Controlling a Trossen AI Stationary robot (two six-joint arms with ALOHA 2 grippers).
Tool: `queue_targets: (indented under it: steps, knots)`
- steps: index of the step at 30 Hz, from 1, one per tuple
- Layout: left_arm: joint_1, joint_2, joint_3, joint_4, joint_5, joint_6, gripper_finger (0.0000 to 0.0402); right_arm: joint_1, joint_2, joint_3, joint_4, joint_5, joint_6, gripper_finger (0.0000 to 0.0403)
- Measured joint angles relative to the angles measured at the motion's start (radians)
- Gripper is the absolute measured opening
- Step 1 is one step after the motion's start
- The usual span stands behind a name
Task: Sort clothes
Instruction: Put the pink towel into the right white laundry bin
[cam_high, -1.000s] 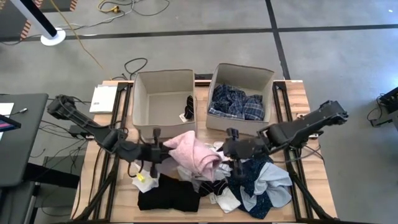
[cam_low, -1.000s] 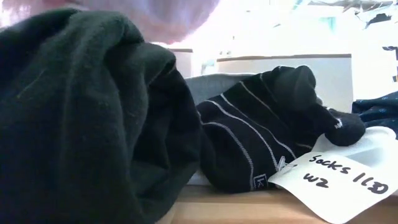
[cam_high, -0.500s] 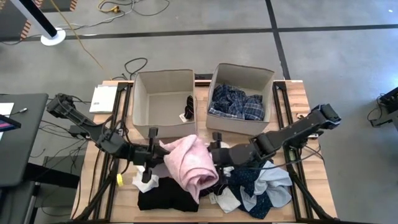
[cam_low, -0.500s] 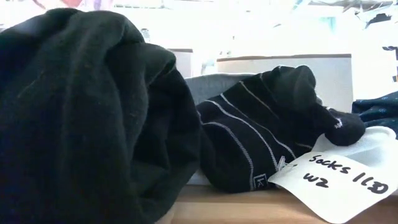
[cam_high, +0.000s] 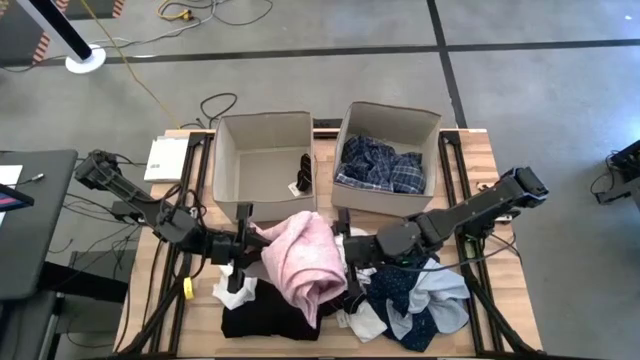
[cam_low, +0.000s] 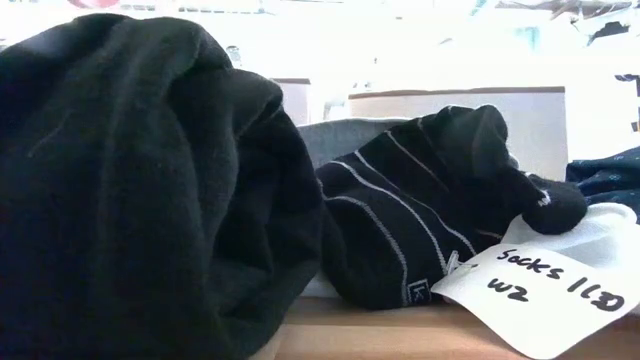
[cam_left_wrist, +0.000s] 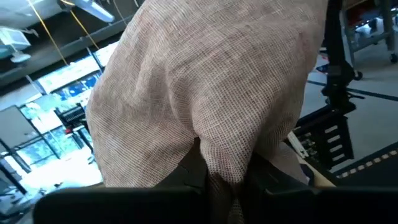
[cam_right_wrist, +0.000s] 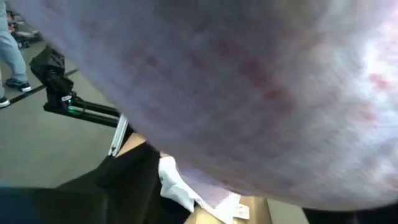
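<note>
Mid-table, toward the front edge: pink garment (cam_high: 305, 265) lifted in a bunch above the pile, pinched at its left side by the left gripper (cam_high: 250, 243), jaws narrowed hard on a fold of the knit — plain in the left wrist view, cloth (cam_left_wrist: 211, 93) spilling up and over the dark fingers (cam_left_wrist: 261, 177). Right gripper (cam_high: 352, 250) pressed against the garment's right flank, fingertips buried under pink fabric; spread wide, no cloth gripped between them. Right wrist view filled a little over half by pink weave (cam_right_wrist: 249, 81). Below and in front, at the front edge: black garment (cam_high: 270, 318), a white piece (cam_high: 365, 322), then navy dotted (cam_high: 400, 290) and light blue (cam_high: 440, 300) toward the front right corner. At the back edge, two beige boxes — left box (cam_high: 232, 165) holding a small dark tagged item (cam_high: 303, 170), right box (cam_high: 352, 125) holding blue plaid (cam_high: 385, 165). Low view blocked by black cloth and striped socks (cam_low: 410, 215) with a handwritten tag (cam_low: 545, 285). Risks, as judged from here: a one-sided hold, so the sweater likely to sag and drag its hem across the pile, snagging the white piece or the socks and carrying them along; a thin pinch slipping out under the garment's weight mid-carry; the right gripper closing blind on navy cloth beneath instead of pink; trailing fabric catching a box rim and tipping it.
</note>
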Motion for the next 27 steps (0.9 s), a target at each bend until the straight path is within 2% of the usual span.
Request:
queue_targets:
  steps: [3, 6, 10, 15, 18, 23, 27]
  knots:
    - [0.025, 0.000, 0.000, 0.009, 0.013, 0.000, 0.0034, 0.007, 0.012, 0.000, 0.051, -0.003, -0.030, 0.0384]
    - [0.055, 0.009, 0.000, 0.010, 0.052, -0.022, 0.0034, 0.005, 0.034, 0.000, 0.122, -0.019, -0.061, 0.0390]
    - [0.075, 0.040, 0.000, 0.011, 0.127, -0.051, 0.0034, -0.026, 0.080, 0.000, 0.212, -0.048, -0.082, 0.0385]
    - [0.081, 0.088, 0.000, 0.006, 0.127, -0.057, 0.0034, -0.059, 0.127, 0.000, 0.288, -0.057, -0.082, 0.0364]
    - [0.080, 0.096, 0.000, -0.003, 0.127, -0.066, 0.0034, -0.065, 0.130, 0.000, 0.291, -0.062, -0.082, 0.0331]
    - [0.079, 0.093, 0.000, -0.025, 0.126, -0.091, 0.0035, -0.058, 0.129, -0.001, 0.298, -0.057, -0.112, 0.0240]
    - [0.077, 0.092, 0.000, -0.028, 0.125, -0.110, 0.0085, -0.053, 0.129, -0.001, 0.297, -0.045, -0.129, 0.0149]
